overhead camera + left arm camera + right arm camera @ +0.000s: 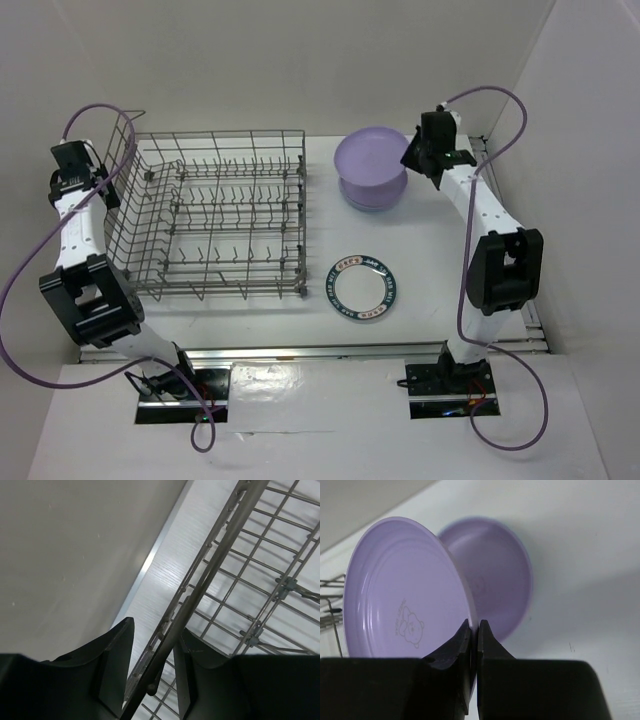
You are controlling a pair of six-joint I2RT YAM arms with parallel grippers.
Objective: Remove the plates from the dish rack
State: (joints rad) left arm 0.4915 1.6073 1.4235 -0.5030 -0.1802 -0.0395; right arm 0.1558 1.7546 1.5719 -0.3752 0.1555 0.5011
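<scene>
Scene: Two robot arms work at a white table. The dish rack takes up the left half, and three pieces of crockery sit to its right.
Dish rack: The grey wire basket sits flat on the table with its rows of tines upright. Its raised wire handle is at the far left corner.
Left gripper: The left gripper is at the rack's left wall, near the handle corner. The wrist view shows the top rim wire running between its two dark fingers, which are clamped on it.
Right gripper: The right gripper is at the far right of the table and pinches the rim of a lavender plate. Its fingers press together on the edge, leaving only a slit between them.
Lavender plate: It is held off the table, and the face turned to the wrist camera carries a faint bear print. From above it overlaps a second lavender dish. Whether the two touch cannot be told.
Second lavender dish: It rests on the table to the right of the rack's far right corner and is blurred in the wrist view.
White plate: The white plate, with a dark-blue patterned rim, lies flat on the table. It is near the rack's near right corner, apart from both the rack and the lavender pair.
</scene>
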